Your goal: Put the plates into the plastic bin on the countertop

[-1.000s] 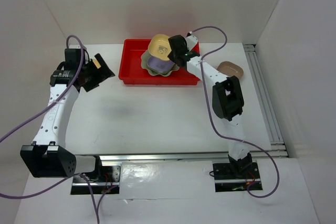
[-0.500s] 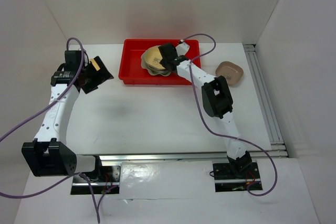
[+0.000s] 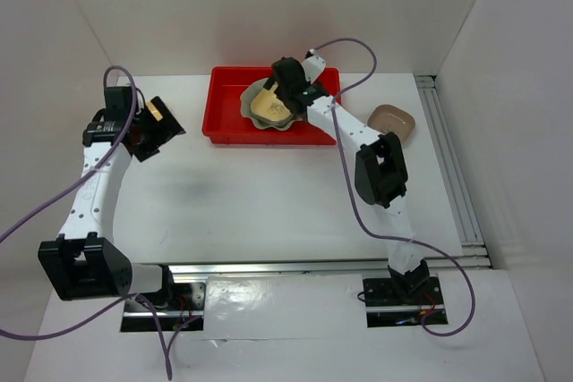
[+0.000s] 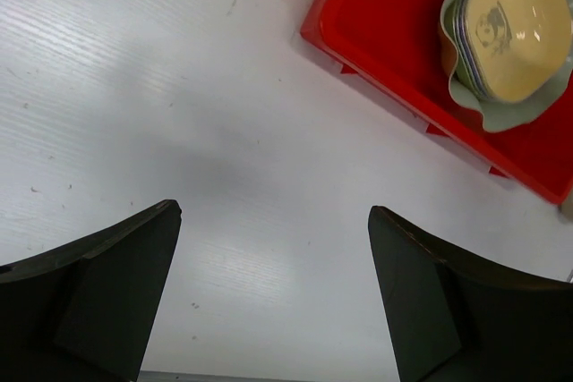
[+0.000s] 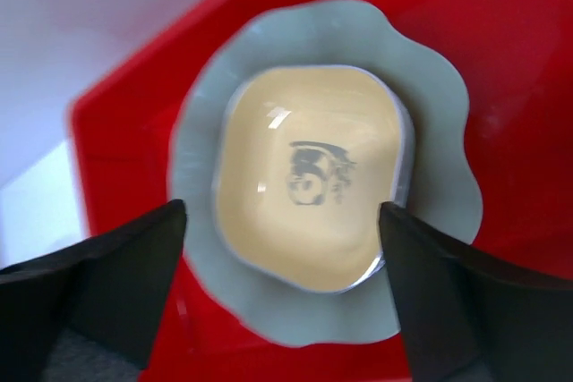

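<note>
The red plastic bin (image 3: 228, 123) sits at the back of the white countertop (image 3: 269, 194). In it lies the pale green scalloped plate (image 5: 430, 78), with a stack of small plates inside it. A yellow plate (image 5: 309, 185) with a panda print tops the stack. My right gripper (image 5: 282, 212) hovers open just above it, a finger on each side and nothing held. A brown plate (image 3: 394, 123) rests on the countertop right of the bin. Left of the bin, my left gripper (image 4: 273, 301) is open over bare surface.
White walls enclose the countertop on three sides. A metal rail (image 3: 452, 167) runs along the right edge. Purple cables (image 3: 354, 46) loop over both arms. In the left wrist view, the bin's corner (image 4: 327, 20) and the yellow plate (image 4: 519, 24) show at the upper right.
My right gripper carried the yellow plate down onto the stack in the bin and opened, letting go of it. The left arm shifted only slightly.
</note>
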Tool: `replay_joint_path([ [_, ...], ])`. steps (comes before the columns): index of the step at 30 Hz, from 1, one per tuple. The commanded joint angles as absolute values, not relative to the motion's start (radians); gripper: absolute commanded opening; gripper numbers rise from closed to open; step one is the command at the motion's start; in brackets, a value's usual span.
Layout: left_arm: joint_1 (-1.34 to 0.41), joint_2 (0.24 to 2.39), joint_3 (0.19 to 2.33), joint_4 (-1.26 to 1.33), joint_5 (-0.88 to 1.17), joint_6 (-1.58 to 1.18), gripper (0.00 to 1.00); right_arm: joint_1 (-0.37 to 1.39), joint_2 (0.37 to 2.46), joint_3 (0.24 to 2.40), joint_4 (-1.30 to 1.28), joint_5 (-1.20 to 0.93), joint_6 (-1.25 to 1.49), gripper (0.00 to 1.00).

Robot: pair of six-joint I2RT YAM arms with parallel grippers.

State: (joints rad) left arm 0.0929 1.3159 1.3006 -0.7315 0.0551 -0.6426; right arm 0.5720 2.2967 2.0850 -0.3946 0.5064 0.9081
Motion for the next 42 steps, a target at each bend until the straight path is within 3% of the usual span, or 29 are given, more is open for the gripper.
replay_joint_path([
  [1,0.159,1.351,1.335,-0.704,-0.012,-0.71,0.99,0.606,2.107,2.063,-0.325,0.545,0.827,0.99],
  [8,0.212,1.607,1.474,-0.672,-0.161,-0.764,0.99,0.676,1.757,1.591,-0.121,0.398,0.582,1.0],
  [12,0.212,1.862,1.722,-0.739,-0.311,-0.735,0.99,0.676,1.571,1.26,-0.019,0.241,0.499,1.0],
  [13,0.212,1.987,1.777,-0.759,-0.311,-0.72,0.99,0.676,1.51,1.211,0.001,0.195,0.476,1.0],
  [18,0.23,2.216,1.942,-0.766,-0.256,-0.695,0.99,0.686,1.376,0.981,0.031,0.095,0.462,1.0],
  [29,0.23,2.237,1.924,-0.525,-0.107,-0.545,0.99,0.676,1.397,0.853,0.077,0.052,0.425,1.0],
  [39,0.23,2.347,2.011,-0.601,-0.15,-0.564,0.99,0.635,1.457,0.862,0.112,-0.011,0.443,1.0],
  [42,0.23,2.347,1.997,-0.615,-0.19,-0.577,0.92,0.626,1.457,0.871,0.112,-0.011,0.443,1.0],
])
